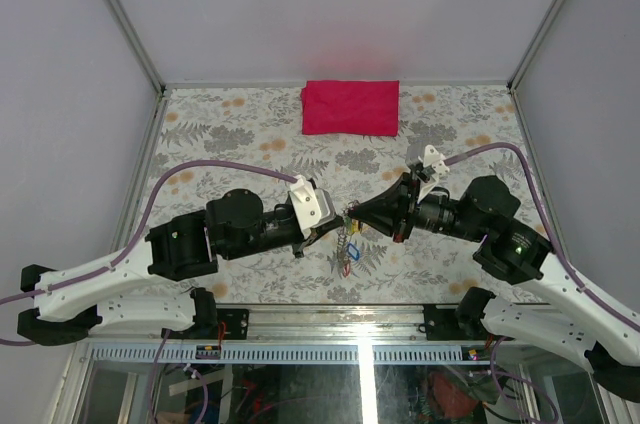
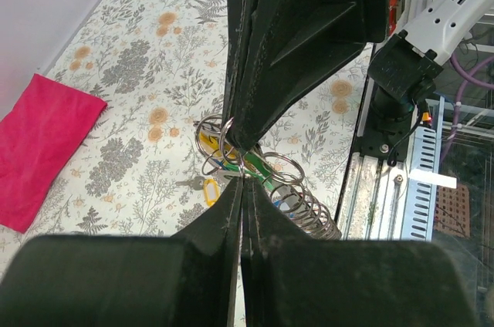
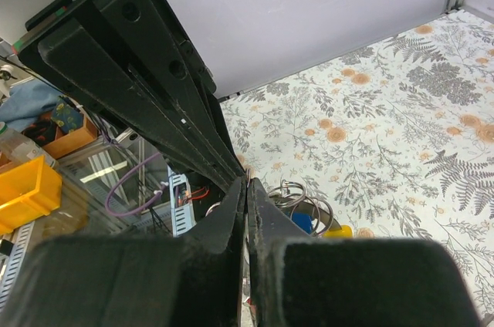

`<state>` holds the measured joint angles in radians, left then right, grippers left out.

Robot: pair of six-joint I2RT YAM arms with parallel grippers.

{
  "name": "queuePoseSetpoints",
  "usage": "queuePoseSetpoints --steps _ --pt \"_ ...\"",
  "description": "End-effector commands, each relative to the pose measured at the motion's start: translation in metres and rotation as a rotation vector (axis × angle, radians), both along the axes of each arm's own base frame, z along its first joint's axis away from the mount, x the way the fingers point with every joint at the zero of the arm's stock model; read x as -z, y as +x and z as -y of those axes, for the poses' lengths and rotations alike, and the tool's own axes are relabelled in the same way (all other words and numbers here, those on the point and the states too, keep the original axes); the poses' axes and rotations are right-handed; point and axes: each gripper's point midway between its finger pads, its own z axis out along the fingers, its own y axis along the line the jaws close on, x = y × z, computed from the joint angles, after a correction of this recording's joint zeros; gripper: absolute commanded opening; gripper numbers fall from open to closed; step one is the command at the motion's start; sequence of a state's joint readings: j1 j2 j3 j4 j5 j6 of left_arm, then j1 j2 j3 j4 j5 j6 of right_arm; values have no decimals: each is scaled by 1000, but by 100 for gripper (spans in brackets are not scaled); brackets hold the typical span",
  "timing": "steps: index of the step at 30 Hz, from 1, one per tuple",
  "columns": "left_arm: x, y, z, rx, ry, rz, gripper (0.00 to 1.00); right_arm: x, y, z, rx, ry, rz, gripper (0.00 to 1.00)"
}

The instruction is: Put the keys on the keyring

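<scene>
Table (image 1: pixel 200 134): floral-print cover, grey and orange.
Walls (image 1: pixel 330 4): plain pale panels, three sides.
Corner posts (image 1: pixel 120 14): metal.
Red cloth (image 1: pixel 350 107): folded, at far edge.

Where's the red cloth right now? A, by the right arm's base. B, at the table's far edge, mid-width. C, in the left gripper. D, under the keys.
B: the red cloth lies flat at the far edge of the table, well beyond the keys.

Top view: keys (image 1: pixel 347 256) too small to count, keyring visible. Left wrist view — right gripper (image 2: pixel 239 148) covers part of the wire rings (image 2: pixel 204 138). Right wrist view: 2 key heads (image 3: pixel 302 223) half hidden.
</scene>
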<state>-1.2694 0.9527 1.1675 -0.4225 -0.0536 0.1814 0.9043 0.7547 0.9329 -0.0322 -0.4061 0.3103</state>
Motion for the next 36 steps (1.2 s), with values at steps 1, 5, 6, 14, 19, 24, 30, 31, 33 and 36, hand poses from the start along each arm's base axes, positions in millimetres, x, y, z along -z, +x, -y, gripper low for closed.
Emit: queuePoseSetpoints --steps 1,5,6,14,19,24,30,31,33,36 --pt "-39 3 -2 -20 -105 60 0 -17 1 1 6 21 26 0" --pt "-40 4 -3 -22 -109 64 0 -12 1 -2 -8 5 15 0" --pt "-41 4 -3 -23 -114 65 0 -11 0 -3 -10 1 9 0" --pt "-42 3 -3 -21 -116 67 0 -1 0 -7 -29 -32 -25 0" --pt "-43 3 -3 -20 -122 67 0 1 1 -8 -28 -37 -32 0" --pt "-43 -1 -1 2 -125 59 1 -12 1 1 5 35 25 0" --pt "-51 -16 6 76 -195 22 6 -46 -5 17 37 205 151 0" --pt "-52 -18 6 89 -207 17 7 -50 -7 19 36 227 169 0" --pt "-56 -22 6 106 -231 12 10 -56 -11 21 25 257 205 0" --pt "-65 -28 2 130 -277 15 15 -60 -20 25 -3 291 254 0"
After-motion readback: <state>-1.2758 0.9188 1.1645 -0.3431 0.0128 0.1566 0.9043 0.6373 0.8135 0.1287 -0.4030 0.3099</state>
